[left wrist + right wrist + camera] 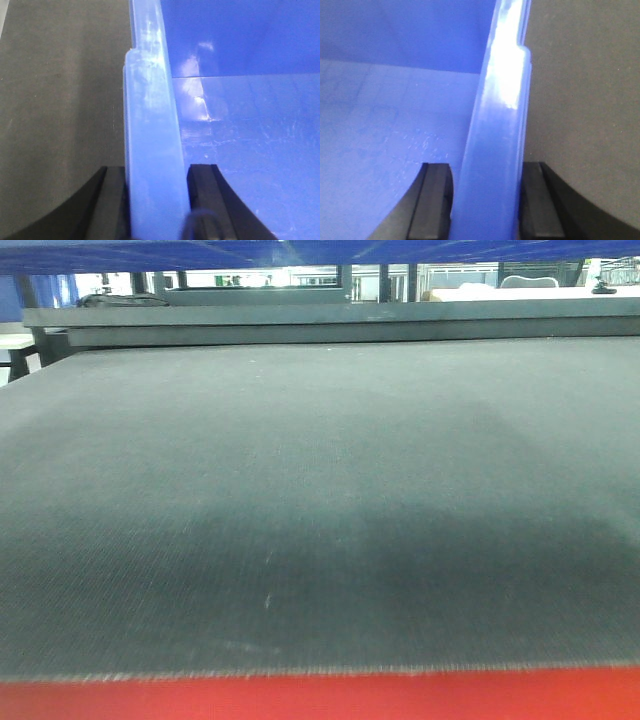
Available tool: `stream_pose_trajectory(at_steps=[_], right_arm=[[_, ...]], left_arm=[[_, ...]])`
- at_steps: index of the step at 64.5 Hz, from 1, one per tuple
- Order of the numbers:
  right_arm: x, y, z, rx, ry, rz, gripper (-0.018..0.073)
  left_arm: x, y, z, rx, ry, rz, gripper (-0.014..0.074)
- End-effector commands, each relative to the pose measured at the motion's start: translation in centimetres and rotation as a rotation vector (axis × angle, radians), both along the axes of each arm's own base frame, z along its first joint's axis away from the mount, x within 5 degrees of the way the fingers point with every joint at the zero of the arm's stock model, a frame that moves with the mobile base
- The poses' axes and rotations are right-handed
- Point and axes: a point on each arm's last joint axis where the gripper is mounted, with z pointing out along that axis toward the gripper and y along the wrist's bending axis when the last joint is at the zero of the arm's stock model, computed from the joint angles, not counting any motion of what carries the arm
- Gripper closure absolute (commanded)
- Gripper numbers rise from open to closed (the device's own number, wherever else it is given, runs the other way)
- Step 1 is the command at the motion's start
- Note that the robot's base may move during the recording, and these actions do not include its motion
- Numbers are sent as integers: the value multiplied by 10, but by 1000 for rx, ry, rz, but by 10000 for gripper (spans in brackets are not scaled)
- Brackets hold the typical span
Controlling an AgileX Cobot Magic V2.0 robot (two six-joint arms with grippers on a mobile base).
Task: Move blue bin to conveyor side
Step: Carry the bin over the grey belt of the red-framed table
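Note:
The blue bin's thick rim (150,125) runs up between the black fingers (112,200) of my left gripper (157,200), which is shut on it; the bin's empty inside lies to the right. My right gripper (487,200) is shut on the bin's opposite rim (500,110), with the bin's inside to the left. The dark-grey conveyor belt (320,490) fills the front view, with a red strip (320,698) along its near edge. A blue band (300,252) crosses the top of that view, most likely the bin's edge. Grey belt shows beside the rims (55,100) (585,100).
A dark frame rail (330,325) borders the belt's far edge. Behind it are dark posts and white furniture (500,285) in a bright room. Neither arm shows in the front view.

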Motion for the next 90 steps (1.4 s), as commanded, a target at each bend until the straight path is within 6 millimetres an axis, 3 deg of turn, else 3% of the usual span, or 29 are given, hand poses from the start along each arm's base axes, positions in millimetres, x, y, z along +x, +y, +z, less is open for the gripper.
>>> stream_pose_trajectory(at_steps=[1, 90], right_arm=[[-4, -3, 14, -13, -125, -5, 624], [-2, 0, 18, 28, -167, 4, 624]], left_arm=[[-5, 3, 14, 28, -119, 1, 594], [-3, 2, 15, 16, -136, -8, 594]])
